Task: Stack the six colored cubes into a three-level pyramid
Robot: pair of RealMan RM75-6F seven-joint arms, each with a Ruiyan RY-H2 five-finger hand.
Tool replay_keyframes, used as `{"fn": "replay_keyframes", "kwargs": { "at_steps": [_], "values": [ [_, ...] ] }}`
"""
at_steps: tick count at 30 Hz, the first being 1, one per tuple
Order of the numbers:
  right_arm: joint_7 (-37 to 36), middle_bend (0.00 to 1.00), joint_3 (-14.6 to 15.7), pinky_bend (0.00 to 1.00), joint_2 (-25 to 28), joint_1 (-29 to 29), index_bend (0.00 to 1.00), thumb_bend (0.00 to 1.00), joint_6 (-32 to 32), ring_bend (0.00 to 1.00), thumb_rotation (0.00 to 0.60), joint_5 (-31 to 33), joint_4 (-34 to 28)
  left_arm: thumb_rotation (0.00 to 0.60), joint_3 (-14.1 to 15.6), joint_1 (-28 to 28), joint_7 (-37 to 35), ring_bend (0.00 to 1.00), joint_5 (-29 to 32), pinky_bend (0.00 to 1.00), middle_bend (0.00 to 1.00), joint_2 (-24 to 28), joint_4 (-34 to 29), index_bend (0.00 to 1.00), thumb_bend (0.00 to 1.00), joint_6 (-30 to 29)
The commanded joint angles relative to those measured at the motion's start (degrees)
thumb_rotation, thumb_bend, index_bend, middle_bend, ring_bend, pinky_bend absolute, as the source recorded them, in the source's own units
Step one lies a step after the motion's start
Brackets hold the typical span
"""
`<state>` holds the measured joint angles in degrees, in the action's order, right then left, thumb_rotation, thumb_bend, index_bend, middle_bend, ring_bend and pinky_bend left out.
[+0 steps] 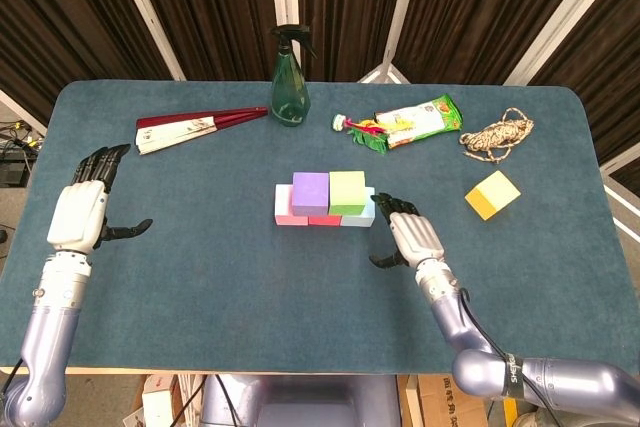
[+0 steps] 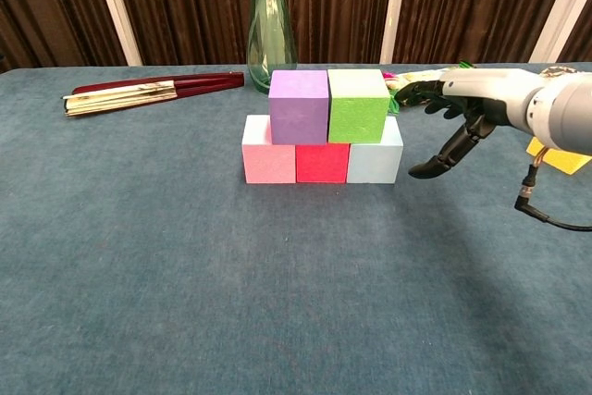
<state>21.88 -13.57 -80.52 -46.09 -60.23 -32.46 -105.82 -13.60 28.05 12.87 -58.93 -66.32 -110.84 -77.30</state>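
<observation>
- The right robot hand (image 1: 408, 237) hangs over the blue desk (image 1: 200, 277) just beside the block stack, fingers apart and grasping nothing; in the chest view its fingertips (image 2: 416, 92) reach toward the green cube and its thumb points down toward the desk.
- Just off those fingertips stands the two-level stack: a pink cube (image 2: 269, 149), a red cube (image 2: 322, 162) and a light blue cube (image 2: 375, 154) side by side in a touching row, the light blue one nearest the right robot hand.
- On that row sit a purple cube (image 2: 299, 105) and a green cube (image 2: 358, 104), touching each other; the green one is the nearer to the right robot hand, and whether the fingertips touch it cannot be told.
- The yellow cube (image 1: 492, 194) lies alone on the desk, well apart on the outer side of the right robot hand, away from the stack.
- The left robot hand (image 1: 85, 209) hovers well away at the far left edge of the desk, released, fingers extended and thumb out, grasping nothing.
- Along the back of the desk stand a green spray bottle (image 1: 290, 80), a folded red fan (image 1: 195, 127), a snack packet (image 1: 415, 121) and a coil of rope (image 1: 497, 136).
</observation>
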Motion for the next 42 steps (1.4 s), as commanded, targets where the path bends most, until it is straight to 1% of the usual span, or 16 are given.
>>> {"fn": "replay_keyframes", "kwargs": {
  "at_steps": [1, 42],
  "values": [
    [0.2, 0.00, 0.1, 0.00, -0.1, -0.1, 0.00, 0.27, -0.1, 0.00, 0.600, 0.0, -0.1, 0.600, -0.1, -0.1, 0.0, 0.01, 0.0, 0.00, 0.06, 0.0, 0.0, 0.00, 0.19, 0.1],
    [2.3, 0.00, 0.4, 0.00, -1.6, -1.7, 0.00, 0.27, -1.8, 0.00, 0.600, 1.4, -0.8, 0.600, -1.6, -0.8, 0.2, 0.01, 0.7, 0.00, 0.06, -0.4, 0.8, 0.00, 0.19, 1.5]
  ]
}}
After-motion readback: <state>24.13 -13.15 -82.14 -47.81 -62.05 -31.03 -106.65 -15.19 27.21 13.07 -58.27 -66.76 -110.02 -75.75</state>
